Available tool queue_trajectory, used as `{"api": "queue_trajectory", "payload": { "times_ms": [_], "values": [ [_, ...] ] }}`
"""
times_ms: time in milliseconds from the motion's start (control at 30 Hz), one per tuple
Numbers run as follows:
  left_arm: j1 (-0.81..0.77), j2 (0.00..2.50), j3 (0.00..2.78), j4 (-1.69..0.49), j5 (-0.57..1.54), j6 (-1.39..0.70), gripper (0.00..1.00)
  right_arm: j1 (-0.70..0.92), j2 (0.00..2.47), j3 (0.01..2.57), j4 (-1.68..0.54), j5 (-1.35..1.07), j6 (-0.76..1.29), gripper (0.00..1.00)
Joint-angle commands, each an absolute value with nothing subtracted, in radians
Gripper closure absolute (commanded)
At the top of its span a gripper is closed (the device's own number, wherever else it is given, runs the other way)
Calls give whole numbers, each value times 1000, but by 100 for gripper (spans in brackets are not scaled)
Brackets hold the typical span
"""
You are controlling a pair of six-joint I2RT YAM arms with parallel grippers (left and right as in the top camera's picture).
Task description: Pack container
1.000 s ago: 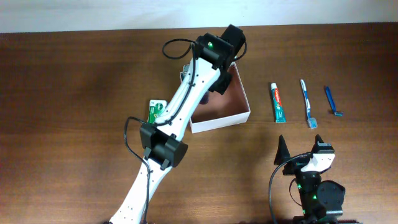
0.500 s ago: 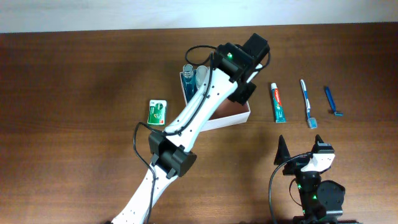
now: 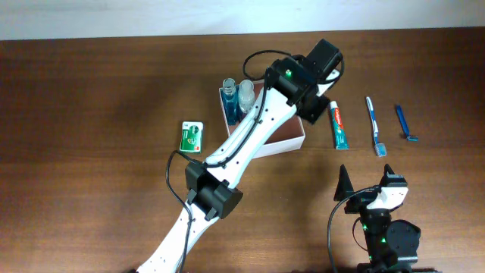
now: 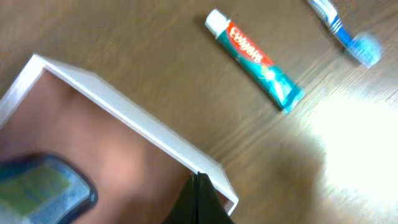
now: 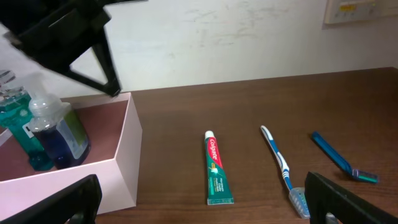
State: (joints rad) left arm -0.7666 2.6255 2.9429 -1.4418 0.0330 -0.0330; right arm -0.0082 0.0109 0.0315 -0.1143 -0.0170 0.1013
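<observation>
Your dark wooden worktop (image 3: 91,91) carries everything. The left arm (image 3: 250,136) is the largest thing on it, reaching diagonally from the near edge across the container (image 3: 282,147), a square, shallow cardboard box with white walls and a reddish-brown floor that sits near the middle of the worktop. The left pincer (image 4: 198,186) hangs over the container's right wall. In its wrist view only the dark tips show. They seem to be pressed together with nothing between them, though that view is blurred. Your right pincer (image 3: 369,186) sits low at the near right edge with its fingers spread wide apart and empty, facing the row of toiletries. Two bottles stand upright in the container's far left corner, touching each other: a teal bottle (image 5: 18,124) and a blue bottle (image 5: 56,134). Right of the container, on bare wood, a toothpaste tube (image 3: 339,126) lies just beside the wall. A toothbrush (image 3: 374,126) lies next to it, and a blue razor (image 3: 404,123) lies farthest right. Left of the container, apart from it, lies a small green packet (image 3: 192,137).
</observation>
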Motion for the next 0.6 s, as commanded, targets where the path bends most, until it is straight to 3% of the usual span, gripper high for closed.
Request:
{"api": "queue_trajectory", "payload": {
  "times_ms": [0,567],
  "values": [
    [-771,2586,2926,-1394,84,-7,100,-16,4,23,-115,-22,101,1],
    [-775,2586,2759,-1295,94,-7,100,-16,4,23,-115,-22,101,1]
  ]
}}
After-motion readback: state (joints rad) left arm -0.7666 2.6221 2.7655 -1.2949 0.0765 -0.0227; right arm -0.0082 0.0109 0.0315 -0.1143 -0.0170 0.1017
